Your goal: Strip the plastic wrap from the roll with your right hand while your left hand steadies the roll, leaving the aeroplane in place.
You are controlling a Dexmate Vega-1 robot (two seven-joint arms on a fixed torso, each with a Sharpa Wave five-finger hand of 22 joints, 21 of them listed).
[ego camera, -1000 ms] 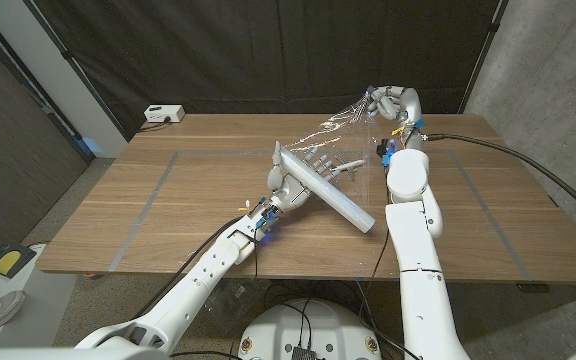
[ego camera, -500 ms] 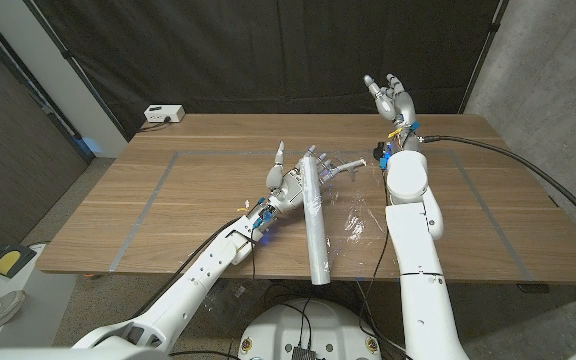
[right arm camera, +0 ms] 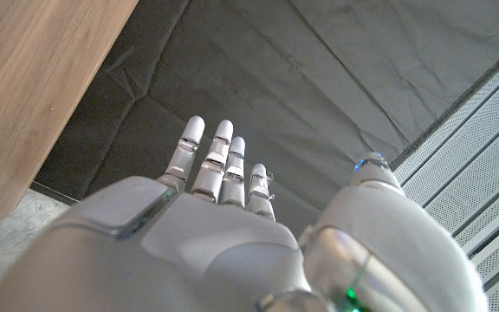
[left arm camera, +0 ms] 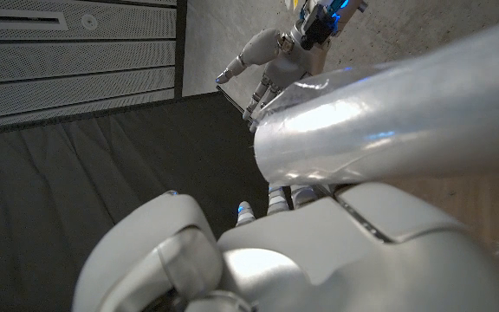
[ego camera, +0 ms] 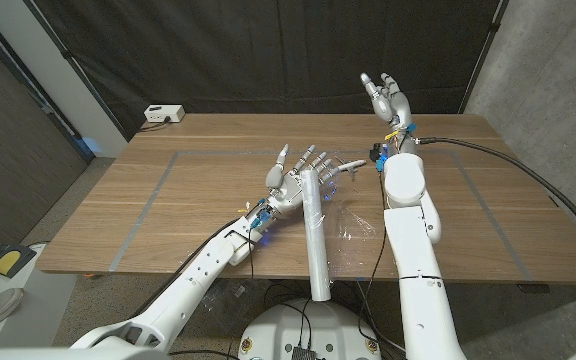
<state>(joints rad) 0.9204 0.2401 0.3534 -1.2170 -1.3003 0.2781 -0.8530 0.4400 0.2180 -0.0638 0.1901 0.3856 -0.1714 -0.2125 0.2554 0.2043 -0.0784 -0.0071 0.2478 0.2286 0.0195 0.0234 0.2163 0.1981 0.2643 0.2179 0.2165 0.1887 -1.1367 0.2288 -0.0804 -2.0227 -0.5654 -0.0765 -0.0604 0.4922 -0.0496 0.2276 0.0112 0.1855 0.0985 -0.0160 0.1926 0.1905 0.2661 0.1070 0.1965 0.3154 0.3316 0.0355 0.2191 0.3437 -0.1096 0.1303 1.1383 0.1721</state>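
Your right hand hangs raised with fingers spread, holding nothing. Your left hand is splayed beside the long silvery wrap roll, which overhangs the wooden desk edge. Crumpled clear plastic wrap lies beside it. Unsteadied, the roll could tip off; the small white aeroplane could be knocked.

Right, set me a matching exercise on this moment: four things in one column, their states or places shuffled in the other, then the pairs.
Things:
1. roll
2. right hand
3. left hand
4. plastic wrap

States:
A. raised over the table's far edge, fingers spread, holding nothing
B. lying crumpled on the table beside the right arm
C. sticking out over the table's near edge
D. fingers spread, against the roll's far end

Pairs: 1-C, 2-A, 3-D, 4-B
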